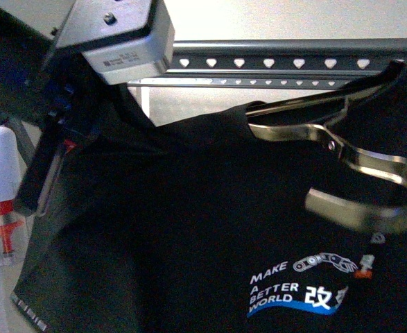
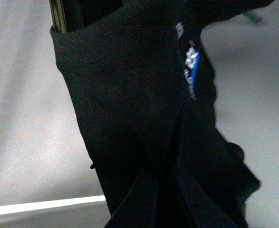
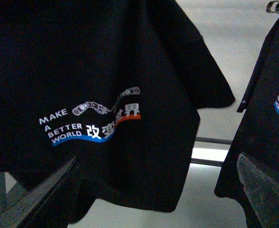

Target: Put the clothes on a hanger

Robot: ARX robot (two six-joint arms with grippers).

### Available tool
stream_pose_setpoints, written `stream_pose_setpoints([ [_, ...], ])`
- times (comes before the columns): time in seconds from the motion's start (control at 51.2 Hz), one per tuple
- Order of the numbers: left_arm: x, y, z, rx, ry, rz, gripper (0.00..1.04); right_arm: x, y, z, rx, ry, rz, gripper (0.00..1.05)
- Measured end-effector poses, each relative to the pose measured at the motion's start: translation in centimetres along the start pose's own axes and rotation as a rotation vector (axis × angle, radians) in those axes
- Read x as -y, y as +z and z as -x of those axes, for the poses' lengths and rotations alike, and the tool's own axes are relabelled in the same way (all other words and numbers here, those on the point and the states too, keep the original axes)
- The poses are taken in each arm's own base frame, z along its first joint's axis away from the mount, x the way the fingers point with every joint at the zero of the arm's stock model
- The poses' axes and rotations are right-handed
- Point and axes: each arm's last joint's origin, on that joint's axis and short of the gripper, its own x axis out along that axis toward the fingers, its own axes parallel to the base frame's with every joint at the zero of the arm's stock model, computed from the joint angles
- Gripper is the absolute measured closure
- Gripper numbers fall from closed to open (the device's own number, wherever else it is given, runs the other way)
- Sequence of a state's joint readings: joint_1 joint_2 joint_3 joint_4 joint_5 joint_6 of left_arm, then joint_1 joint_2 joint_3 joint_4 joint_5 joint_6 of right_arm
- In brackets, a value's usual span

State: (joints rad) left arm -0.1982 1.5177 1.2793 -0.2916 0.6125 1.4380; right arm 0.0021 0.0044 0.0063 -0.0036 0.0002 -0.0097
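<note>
**A:** Where's the shirt (image 1: 189,208) rn?

**B:** Hanging off my left tool (image 1: 122,84). The cloth rises to a peak right under it, and the rest drops below and spreads across toward my right side. The print (image 1: 297,291) is low down, facing me.

**A:** Left tool's state?

**B:** Pinching the shirt, afaict. The wrist cam is packed with black cloth hanging straight from the tool. Both fingers show at the bottom edge, closed together on the cloth.

**A:** And the right tool (image 3: 157,156)?

**B:** Spread wide, nothing in it. Both fingers sit apart at the edges of its cam. The shirt hangs out ahead of them, not touching, print side toward the tool.

**A:** Rack (image 1: 272,62)?

**B:** Beyond the shirt. The heart-hole rail runs level, above the shirt's top edge. Can't tell if cloth touches it. From the right tool, thin lower bars (image 3: 213,141) show past the shirt's side.

**A:** Anything else?

**B:** A 2nd shirt (image 3: 267,142) w/ the same print hangs beside the first, off to the right tool's side, w/ a hook (image 3: 277,5) above it. There's also a shiny curved metal piece (image 1: 342,152) in front of the shirt on my right. It's blurry, so idk what it is.
</note>
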Motion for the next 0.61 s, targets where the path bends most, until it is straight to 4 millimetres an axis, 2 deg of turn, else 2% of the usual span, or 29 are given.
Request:
stream_pose_setpoints([
  [0.117,-1.3,0.2,-1.6,0.004,0.043,-0.219,1.00,0.0,0.0,0.0,0.000,0.000,0.000,0.07],
  [0.234,-1.5,0.8,-3.1,0.009,0.062,-0.329,1.00,0.0,0.0,0.0,0.000,0.000,0.000,0.07],
  [0.605,-1.5,0.9,-3.5,0.012,0.057,-0.372,1.00,0.0,0.0,0.0,0.000,0.000,0.000,0.07],
])
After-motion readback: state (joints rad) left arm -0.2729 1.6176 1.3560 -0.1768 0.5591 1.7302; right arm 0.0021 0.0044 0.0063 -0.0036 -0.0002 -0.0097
